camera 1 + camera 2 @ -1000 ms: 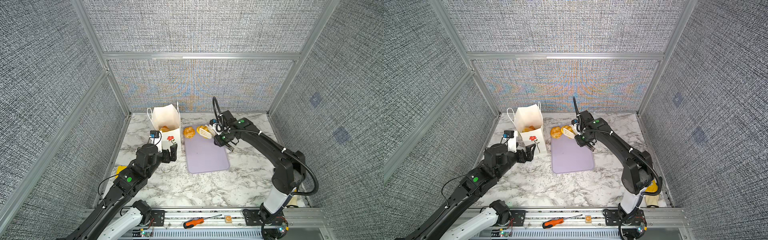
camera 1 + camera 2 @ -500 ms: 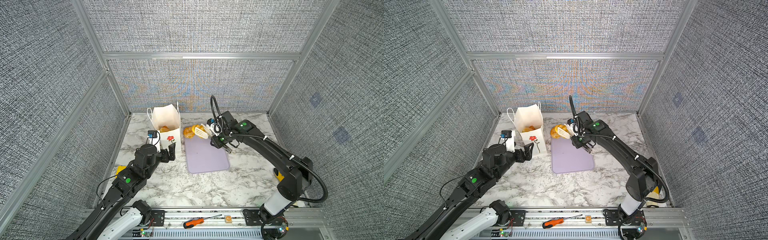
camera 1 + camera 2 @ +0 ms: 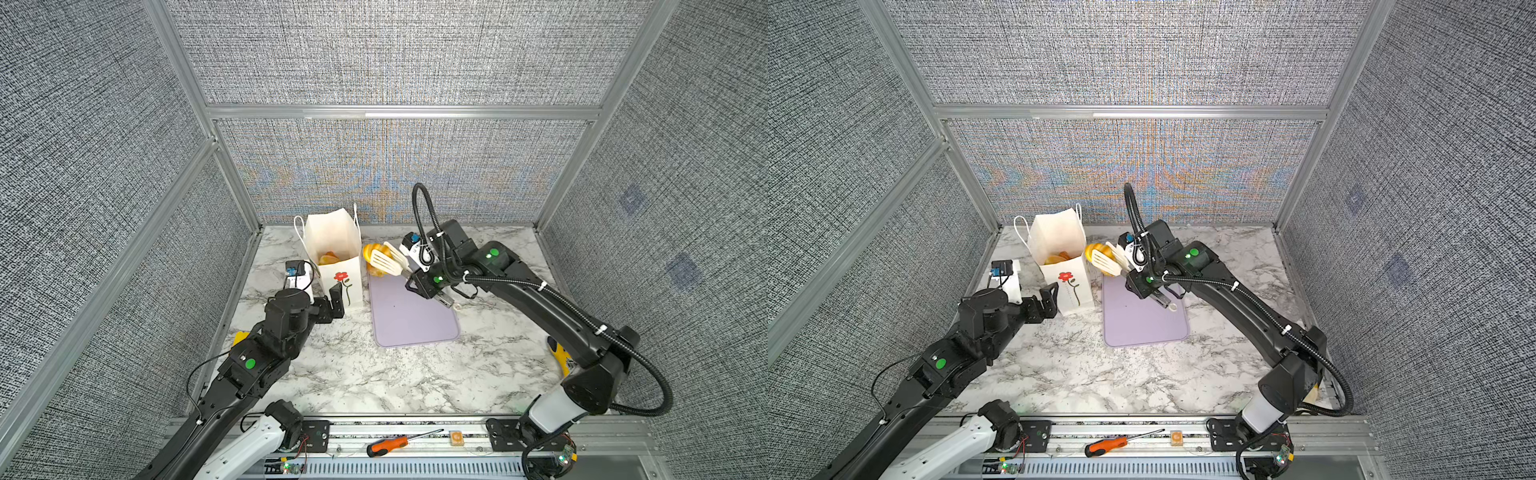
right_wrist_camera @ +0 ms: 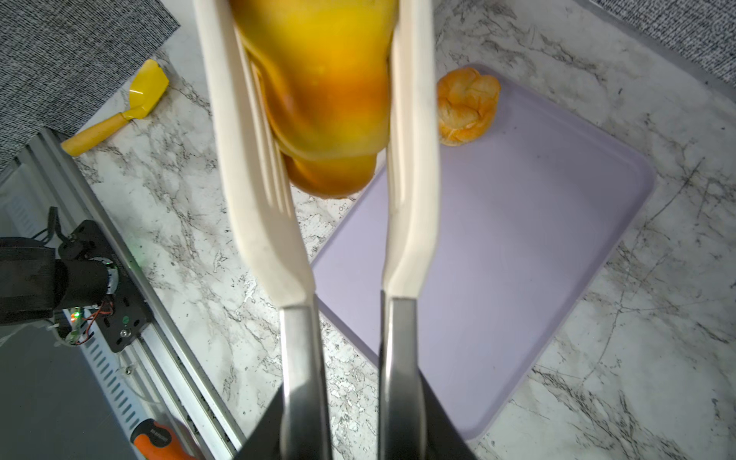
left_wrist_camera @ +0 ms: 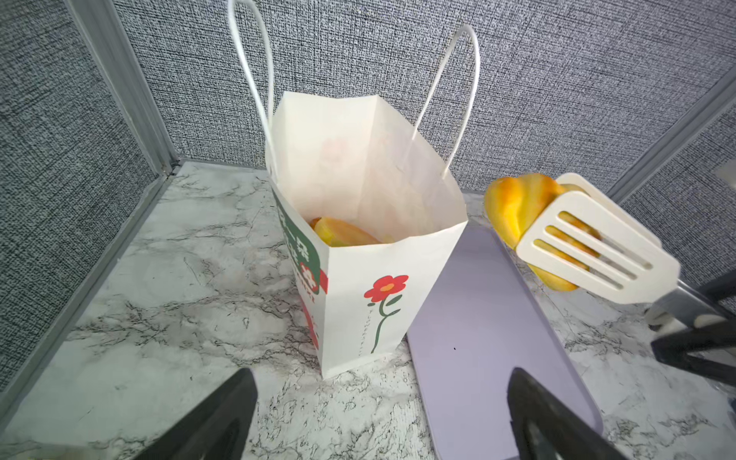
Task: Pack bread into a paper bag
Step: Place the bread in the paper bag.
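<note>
The paper bag (image 3: pixel 332 237) stands upright near the back left corner of the table (image 3: pixel 395 382). Its mouth is open and its cord handles stand up. Several golden pastries (image 5: pixel 342 235) lie low inside it.

The right gripper (image 3: pixel 419 282) is closed on the metal handles of white slotted tongs (image 3: pixel 388 259). The tongs clamp one golden pastry (image 5: pixel 513 203) between their two blades. This pastry hangs just beside the right edge of the bag's mouth, not over it, and a narrow gap shows between them. Under it is the far end of the lilac tray (image 3: pixel 415 320), where one round bun (image 4: pixel 468 105) sits close to the tray's rim. The other part of the tray is bare.

The left gripper (image 5: pixel 382 398) has its jaws wide apart and holds nothing. It is held high before the front corner of the bag, and the left wrist view shows marble between its fingertips (image 5: pixel 239 390) and the paper.

The table is white marble with grey veins, with free room in front of the tray and on its right side. Grey woven wall panels (image 3: pixel 395 54) in aluminium frames close three sides. The bag is near the back wall. A screwdriver (image 3: pixel 386 445) with an orange handle lies on the front rail.
</note>
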`<state>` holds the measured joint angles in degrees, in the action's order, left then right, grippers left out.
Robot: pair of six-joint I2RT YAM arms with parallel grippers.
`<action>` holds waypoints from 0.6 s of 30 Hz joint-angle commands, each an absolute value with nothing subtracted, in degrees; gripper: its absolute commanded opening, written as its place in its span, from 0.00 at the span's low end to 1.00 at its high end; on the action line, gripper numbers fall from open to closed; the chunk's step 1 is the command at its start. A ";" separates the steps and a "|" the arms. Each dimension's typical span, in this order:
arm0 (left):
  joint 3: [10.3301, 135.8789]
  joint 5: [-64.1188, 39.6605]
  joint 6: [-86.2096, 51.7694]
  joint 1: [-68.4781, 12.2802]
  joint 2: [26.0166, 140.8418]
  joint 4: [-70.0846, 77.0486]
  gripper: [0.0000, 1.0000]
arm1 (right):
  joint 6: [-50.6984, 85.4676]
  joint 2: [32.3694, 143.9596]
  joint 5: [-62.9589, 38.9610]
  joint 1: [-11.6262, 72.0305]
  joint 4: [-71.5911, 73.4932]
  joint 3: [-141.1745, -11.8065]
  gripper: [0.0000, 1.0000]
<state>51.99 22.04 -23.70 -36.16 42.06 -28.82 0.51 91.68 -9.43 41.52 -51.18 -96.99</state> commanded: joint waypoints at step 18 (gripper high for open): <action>53.34 18.48 -23.07 -29.45 42.62 -30.85 0.99 | 2.62 100.39 -15.79 44.30 -45.39 -111.26 0.36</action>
<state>53.28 20.12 -23.57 -29.78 42.54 -30.96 2.37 98.76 -14.46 44.23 -48.01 -108.79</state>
